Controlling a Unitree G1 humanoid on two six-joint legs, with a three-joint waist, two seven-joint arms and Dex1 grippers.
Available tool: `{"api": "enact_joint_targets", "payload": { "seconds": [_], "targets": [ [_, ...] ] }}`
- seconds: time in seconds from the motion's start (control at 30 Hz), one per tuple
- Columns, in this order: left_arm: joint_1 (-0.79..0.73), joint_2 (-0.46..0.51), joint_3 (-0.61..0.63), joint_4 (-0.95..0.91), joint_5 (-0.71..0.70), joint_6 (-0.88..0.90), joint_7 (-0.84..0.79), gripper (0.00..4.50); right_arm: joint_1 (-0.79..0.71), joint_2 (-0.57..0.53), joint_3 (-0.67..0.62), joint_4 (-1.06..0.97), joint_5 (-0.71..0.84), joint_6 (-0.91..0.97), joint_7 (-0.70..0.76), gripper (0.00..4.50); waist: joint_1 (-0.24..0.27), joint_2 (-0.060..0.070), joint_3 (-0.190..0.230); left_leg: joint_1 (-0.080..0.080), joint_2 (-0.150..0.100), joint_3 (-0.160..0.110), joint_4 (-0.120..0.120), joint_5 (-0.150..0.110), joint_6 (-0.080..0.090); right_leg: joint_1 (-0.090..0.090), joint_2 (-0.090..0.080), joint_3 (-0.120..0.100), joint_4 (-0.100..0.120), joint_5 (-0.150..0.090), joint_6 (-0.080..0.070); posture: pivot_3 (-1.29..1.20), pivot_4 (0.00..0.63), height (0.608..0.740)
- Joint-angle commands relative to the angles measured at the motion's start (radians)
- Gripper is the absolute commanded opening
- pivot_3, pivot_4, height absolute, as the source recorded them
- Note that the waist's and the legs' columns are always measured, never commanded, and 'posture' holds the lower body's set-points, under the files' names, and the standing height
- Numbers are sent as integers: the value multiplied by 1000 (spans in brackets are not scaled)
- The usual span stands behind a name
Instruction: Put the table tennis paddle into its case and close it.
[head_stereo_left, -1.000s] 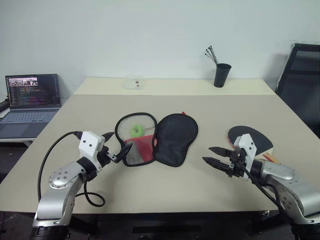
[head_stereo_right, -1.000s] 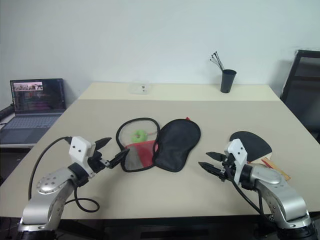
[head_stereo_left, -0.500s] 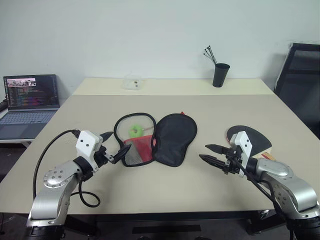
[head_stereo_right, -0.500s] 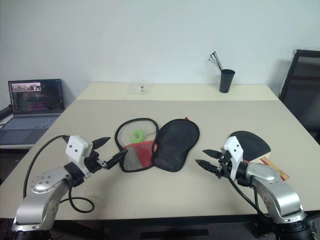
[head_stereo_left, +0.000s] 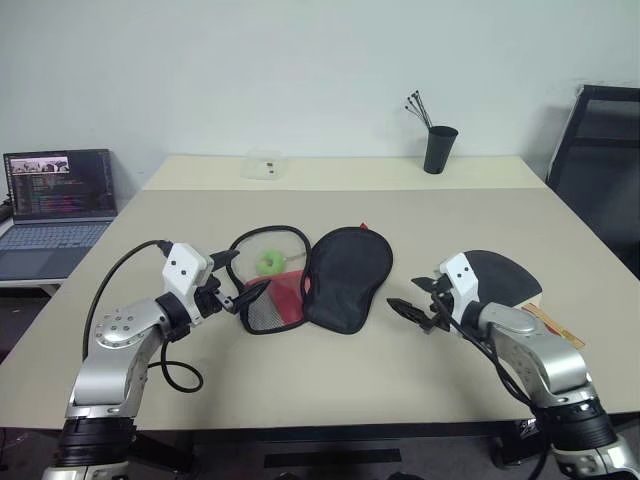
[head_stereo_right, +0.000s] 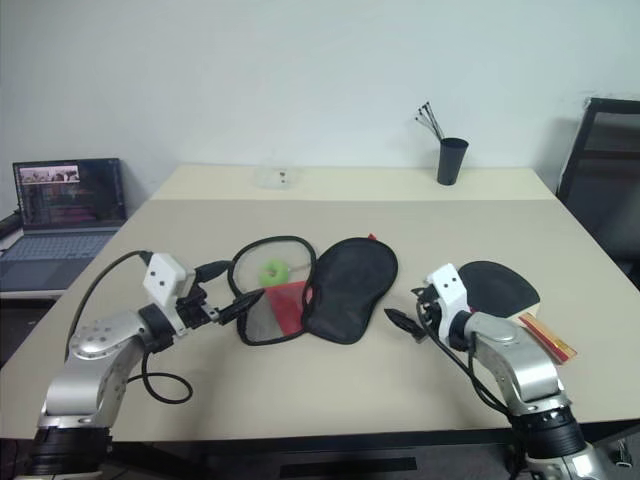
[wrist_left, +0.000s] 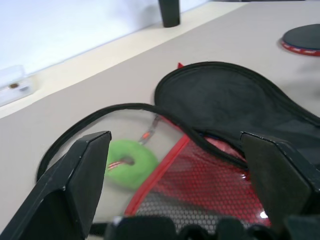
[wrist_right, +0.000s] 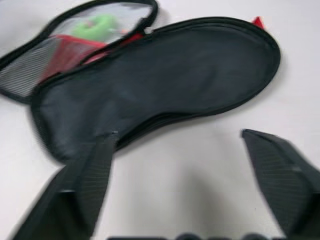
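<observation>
Right gripper (head_stereo_left: 412, 304) moved in toward the case (head_stereo_left: 348, 277), jaws now wide, empty; left gripper (head_stereo_left: 243, 283) spread empty at its mesh flap, ready to steady it; paddle (head_stereo_left: 505, 273) untouched

Matt black fabric, red mesh case (head_stereo_left: 315, 280)

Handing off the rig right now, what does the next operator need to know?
Left gripper: open, holding nothing, at the near edge of the case's mesh half.
Right gripper: open, holding nothing, pointing at the soft black-and-red fabric case, which lies unzipped and spread flat at mid-table.
Black-faced, red-rimmed table tennis paddle: flat on the table behind the right gripper, untouched.
Left to do: pick up paddle, insert, zip shut.
</observation>
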Motion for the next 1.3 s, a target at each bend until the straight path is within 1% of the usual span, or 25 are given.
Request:
{"api": "enact_joint_targets", "payload": {
  "seconds": [0.03, 0.17, 0.3, 0.5, 0.7, 0.8, 0.87, 1.0, 1.17, 1.3],
  "targets": [
    [-33, 2, -12, 2, 4, -33, -15, 4500, -50, 66, -21, 16, 23, 99, -68, 4437, -1, 0, 0, 0, 0, 0, 0, 0, 0, 0, 0, 0, 0, 0, 0, 0, 150, 740],
    [-45, 3, -23, 15, 4, -43, -25, 4500, -78, 145, -37, 21, 53, 205, -109, 4437, -2, 0, 0, 0, 0, 0, 0, 0, 0, 0, 0, 0, 1, 0, 0, 0, 150, 740],
    [-50, 6, -26, 22, 3, -47, -28, 4500, -83, 191, -1, 12, 53, 236, -113, 4437, -3, 0, 0, 0, 0, 0, 0, 0, 0, 0, 0, 0, 1, 0, 0, 0, 150, 740],
    [-49, 7, -27, 22, 5, -48, -29, 4500, -108, 233, 73, 66, 9, 214, -112, 4437, -3, 0, 0, 0, 1, 0, 0, 0, 0, 0, 0, 0, 1, 0, 0, 0, 150, 740],
    [-39, 6, -25, 10, 8, -47, -25, 4500, -153, 284, 118, 130, -22, 172, -108, 4437, -5, 0, 0, 1, 1, 0, 1, 0, 0, 0, 0, 0, 2, 0, 0, 0, 150, 740],
    [-36, 6, -24, 5, 9, -46, -23, 4500, -168, 299, 103, 155, -32, 154, -124, 3868, -5, 0, 0, 0, 2, 0, 0, 0, 0, 0, 1, 0, 2, 0, 0, 0, 150, 740],
    [-33, 4, -24, 2, 10, -47, -22, 4500, -178, 311, 55, 173, -21, 165, -149, 3187, -5, 0, 0, 0, 2, 0, 0, 0, 0, -1, 1, 0, 2, 0, 0, 0, 150, 740],
    [-33, 0, -29, 2, 13, -49, -22, 4500, -200, 374, -132, 187, 82, 264, -226, 1818, -4, 0, 0, 0, 1, 0, 0, 0, 0, -1, 1, 1, 2, 0, 0, 0, 150, 740],
    [-47, -7, -43, 8, 17, -54, -33, 4500, -188, 364, -219, 137, 135, 362, -261, 69, -4, 0, 0, 0, 1, 0, 0, 0, 0, -1, 0, 1, 2, 0, 0, 0, 150, 740],
    [-77, -16, -64, 21, 21, -60, -44, 4500, -146, 333, -242, 67, 166, 442, -268, 24, -3, 0, 0, 0, 1, 0, 0, 0, 0, -1, 0, 0, 1, 0, 0, 0, 150, 740]
  ]
}}
